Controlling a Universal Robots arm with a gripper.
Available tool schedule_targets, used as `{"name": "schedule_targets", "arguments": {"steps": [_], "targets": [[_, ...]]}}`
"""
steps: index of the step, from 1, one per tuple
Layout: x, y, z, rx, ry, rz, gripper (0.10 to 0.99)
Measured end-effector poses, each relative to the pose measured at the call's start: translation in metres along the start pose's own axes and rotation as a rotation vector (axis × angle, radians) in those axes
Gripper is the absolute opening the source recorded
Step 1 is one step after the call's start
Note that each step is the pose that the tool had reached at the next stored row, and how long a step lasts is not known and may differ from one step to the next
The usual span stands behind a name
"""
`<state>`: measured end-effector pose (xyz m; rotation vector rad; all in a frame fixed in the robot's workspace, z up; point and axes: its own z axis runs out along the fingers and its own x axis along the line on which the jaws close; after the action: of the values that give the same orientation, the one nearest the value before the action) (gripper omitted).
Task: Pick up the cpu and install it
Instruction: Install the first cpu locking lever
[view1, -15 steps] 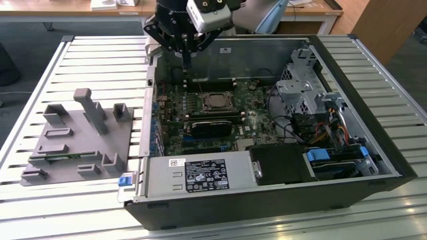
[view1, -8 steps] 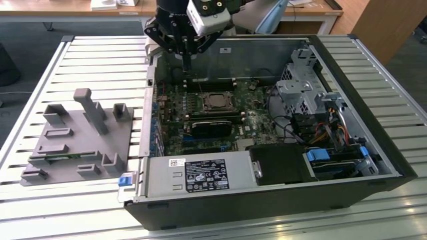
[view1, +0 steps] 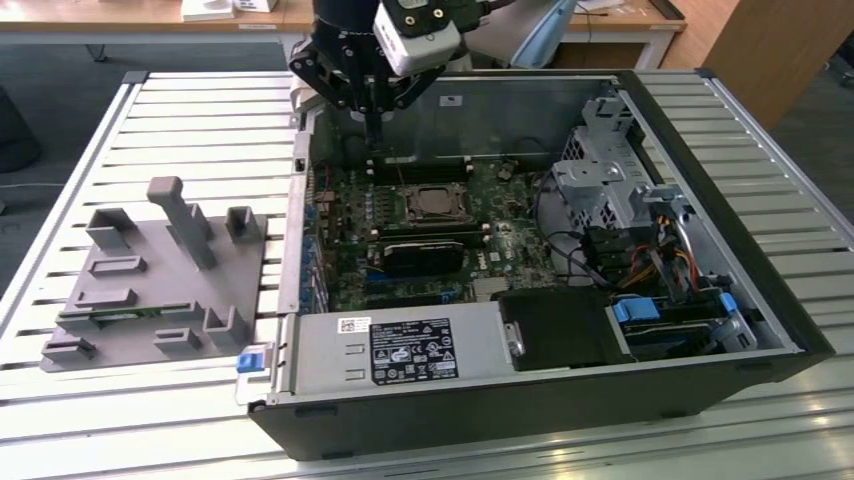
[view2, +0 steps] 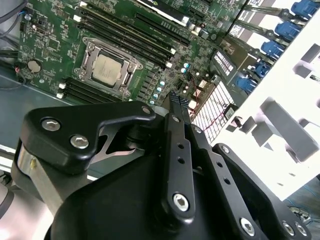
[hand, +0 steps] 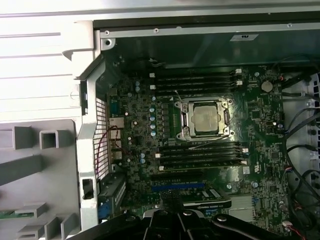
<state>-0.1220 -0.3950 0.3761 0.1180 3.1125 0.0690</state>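
Silver-grey metal is showing in the socket: in the exterior view the cpu (view1: 430, 203) is already sitting in the motherboard socket (view1: 430, 190) inside the open computer case (view1: 747, 250), with the gripper (view1: 374, 150) hanging above the case's far wall; the grey fixture block (view1: 154, 290) is lying on the bench beside the case. In the second wrist view your jaws are pressed together on nothing, and the cpu (view2: 108, 68) is lying inside its metal frame. In the first wrist view the memory slots (hand: 197, 80) are crowding the cpu (hand: 206, 118); you are risking a scrape there if you descend off-centre.
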Motion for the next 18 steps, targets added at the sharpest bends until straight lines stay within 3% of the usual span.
{"name": "schedule_targets", "arguments": {"steps": [18], "targets": [[0.0002, -0.0003, 0.0068, 0.0, -0.0001, 0.0, 0.106]]}}
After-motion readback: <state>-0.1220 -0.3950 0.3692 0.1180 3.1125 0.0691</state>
